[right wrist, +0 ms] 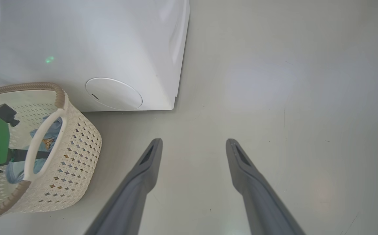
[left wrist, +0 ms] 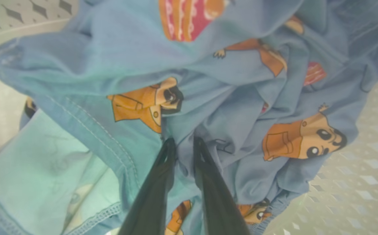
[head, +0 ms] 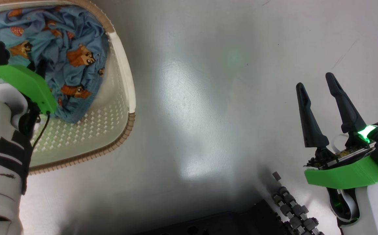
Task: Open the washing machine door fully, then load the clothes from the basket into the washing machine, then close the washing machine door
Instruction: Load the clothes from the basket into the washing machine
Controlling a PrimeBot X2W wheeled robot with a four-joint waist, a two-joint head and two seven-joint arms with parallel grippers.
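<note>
Grey floor, clothes pinched in left gripper

Basket partly out of frame

Smooth pale grey floor, glossy sheen, broad white glare patch mid-floor, faint dark scuff marks

Soft matt cloth, creased, with stitched hems: light blue cartoon-printed clothes. Smooth perforated plastic, faintly shiny: cream-white rounded basket, rim of rough brown braid. Smooth glossy white shell: big box-shaped washing machine. Sleek, light-reflecting, finely scratched surface: pale grey floor.
</note>
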